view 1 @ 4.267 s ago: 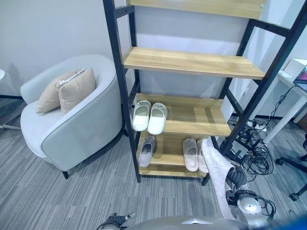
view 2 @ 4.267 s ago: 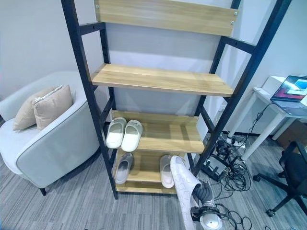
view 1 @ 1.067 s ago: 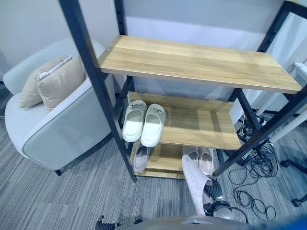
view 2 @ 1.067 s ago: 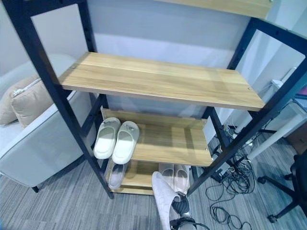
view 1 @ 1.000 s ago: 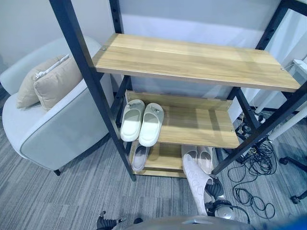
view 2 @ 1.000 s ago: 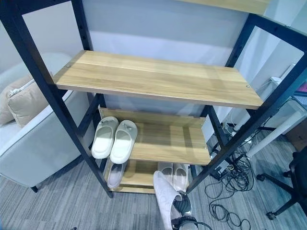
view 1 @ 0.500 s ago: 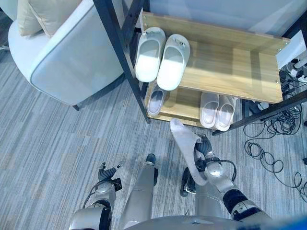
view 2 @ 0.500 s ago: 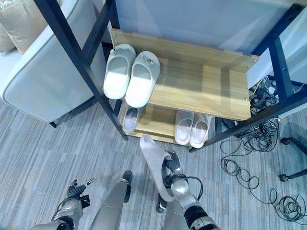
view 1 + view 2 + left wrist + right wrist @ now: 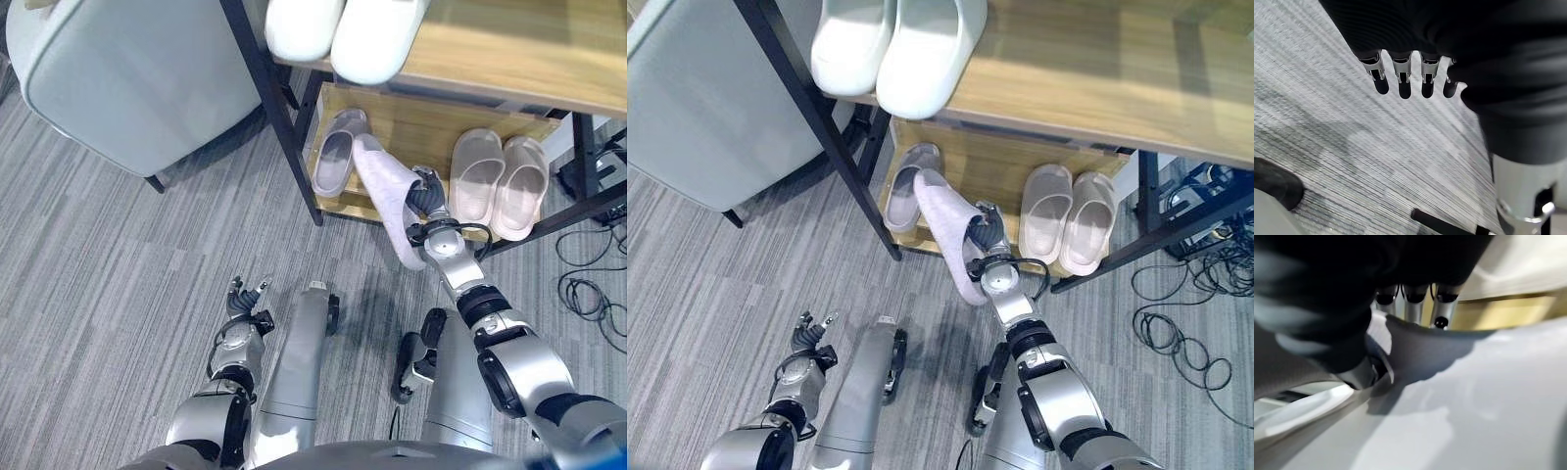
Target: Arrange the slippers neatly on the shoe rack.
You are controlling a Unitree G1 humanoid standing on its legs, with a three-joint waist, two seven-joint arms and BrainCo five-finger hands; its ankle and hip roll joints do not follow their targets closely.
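Right hand [image 9: 428, 201] curling round a grey slipper [image 9: 387, 196], fingers [image 9: 1444, 308] tucking inside its opening and thumb pinching the outer edge, as seen from the right wrist. Slipper being held sole-outward and tilted, toe end reaching the front edge of the bottom shelf [image 9: 421, 122] of the shoe rack [image 9: 269, 93], heel end hanging out over the carpet [image 9: 118, 255]. Sitting just beside its toe, on that same shelf at the left end, the matching grey slipper [image 9: 335, 155], pointing inward. Lying farther along the bottom shelf toward the right end, a pale beige pair [image 9: 498, 181], the two slippers touching side by side, heels overhanging the front edge a little. Resting on the shelf above, at its left end, a white pair [image 9: 893, 44], also touching each other, toes projecting past the front.

Left hand [image 9: 245, 299] hanging low at the robot's left side over the carpet, holding nothing, fingers [image 9: 1403, 78] straight and relaxed in a row, as seen from the left wrist.

Standing left of the rack's black upright, close against it, a pale grey armchair [image 9: 127, 78].
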